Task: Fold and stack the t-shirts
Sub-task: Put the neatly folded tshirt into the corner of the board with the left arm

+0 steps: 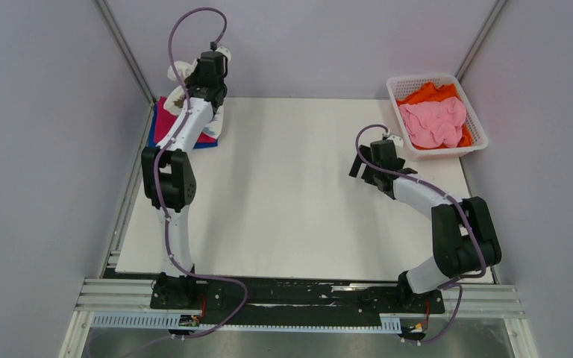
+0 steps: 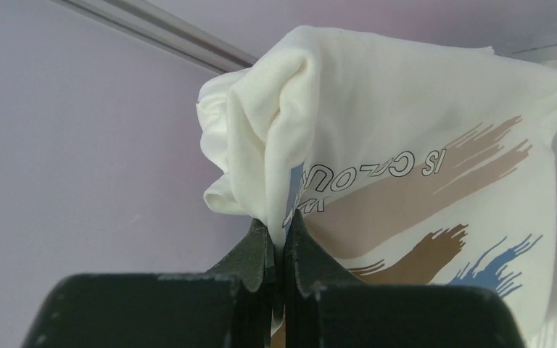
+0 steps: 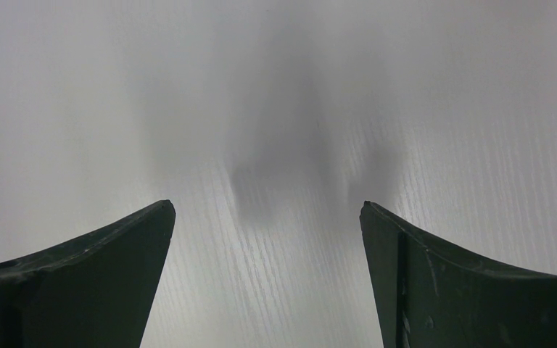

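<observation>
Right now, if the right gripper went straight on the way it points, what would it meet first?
Probably the bare table: the right gripper is open and faces the tabletop, with nothing between its fingers. How close the surface is, I cannot tell.

Top view overlooks the table point(image 1: 291, 194); wrist views sit close.

Pale lilac walls point(image 1: 37, 149), white table point(image 1: 291, 201)

The white t-shirt point(image 2: 406, 101) bears outlined capital lettering point(image 2: 368, 174) above tan streaks, apparently reading "IS COLOUR"; further letters are lost in a fold.
</observation>
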Motion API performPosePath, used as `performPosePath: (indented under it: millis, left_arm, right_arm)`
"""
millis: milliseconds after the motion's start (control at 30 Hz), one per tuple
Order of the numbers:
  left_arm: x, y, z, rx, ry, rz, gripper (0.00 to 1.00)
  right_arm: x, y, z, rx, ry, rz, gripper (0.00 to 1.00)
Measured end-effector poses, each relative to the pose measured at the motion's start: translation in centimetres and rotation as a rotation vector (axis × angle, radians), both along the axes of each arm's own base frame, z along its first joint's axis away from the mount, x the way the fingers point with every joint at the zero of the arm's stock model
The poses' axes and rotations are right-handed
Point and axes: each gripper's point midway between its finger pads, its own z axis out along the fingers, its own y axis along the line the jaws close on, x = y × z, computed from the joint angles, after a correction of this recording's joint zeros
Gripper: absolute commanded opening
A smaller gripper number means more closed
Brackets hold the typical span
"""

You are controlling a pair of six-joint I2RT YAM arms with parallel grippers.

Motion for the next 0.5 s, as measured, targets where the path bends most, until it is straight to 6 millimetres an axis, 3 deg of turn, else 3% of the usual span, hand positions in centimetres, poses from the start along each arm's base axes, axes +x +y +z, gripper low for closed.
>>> performPosePath:
  millis: [367, 433, 467, 500]
  left_arm:
    - [2.1, 7.4, -7.2, -0.018, 0.087, 0.096, 0.03]
    - [2.3, 8.9, -8.3, -0.027, 0.089, 0.116, 0.26]
    - [2.4, 9.7, -8.9, -0.037, 0.092, 0.126, 0.66]
    - [2.5, 10.4, -9.3, -0.041, 0.095, 0.132, 0.91]
  right_arm:
    - [-0.2, -0.8, -0.2, -0.035, 0.015, -0.03, 1.0]
    - [-0.2, -0.9, -0.3, -0.041, 0.017, -0.035, 1.0]
    - [-0.2, -1.0, -0.3, -0.043, 0.017, -0.036, 1.0]
    - [-0.3, -1.0, -0.3, -0.044, 0.019, -0.038, 1.0]
